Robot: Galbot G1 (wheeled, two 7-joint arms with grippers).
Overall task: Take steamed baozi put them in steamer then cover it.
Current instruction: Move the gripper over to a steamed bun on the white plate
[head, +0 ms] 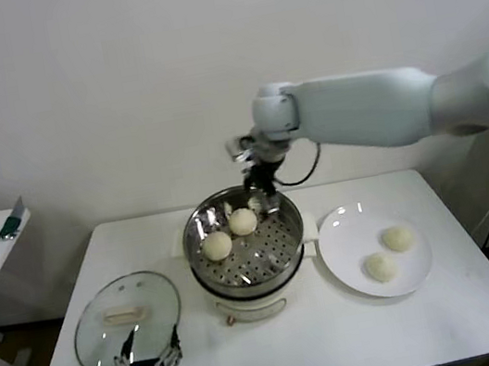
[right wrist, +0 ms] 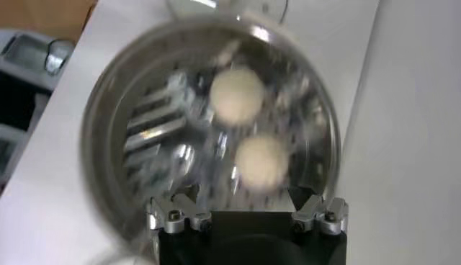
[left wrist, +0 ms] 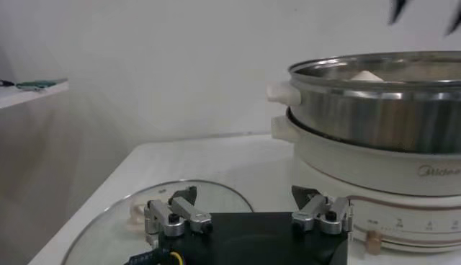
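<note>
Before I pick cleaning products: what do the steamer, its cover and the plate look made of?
The steamer: shiny stainless steel by its mirror-like wall and perforated tray, on a glossy white base, probably plastic. The cover: clear glass, since the table shows through, with a metal-looking rim and a cream bar handle, material unclear. The plate: smooth glossy white, ceramic or melamine; cannot tell which.

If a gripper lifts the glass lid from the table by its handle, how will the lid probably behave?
The cover lies flat on the table, so it should not roll. It looks like glass with a metal rim, so probably rigid, rather heavy and breakable if dropped. Its flat bar handle looks smooth and narrow; held there alone, the wide lid may tilt or slip.
</note>
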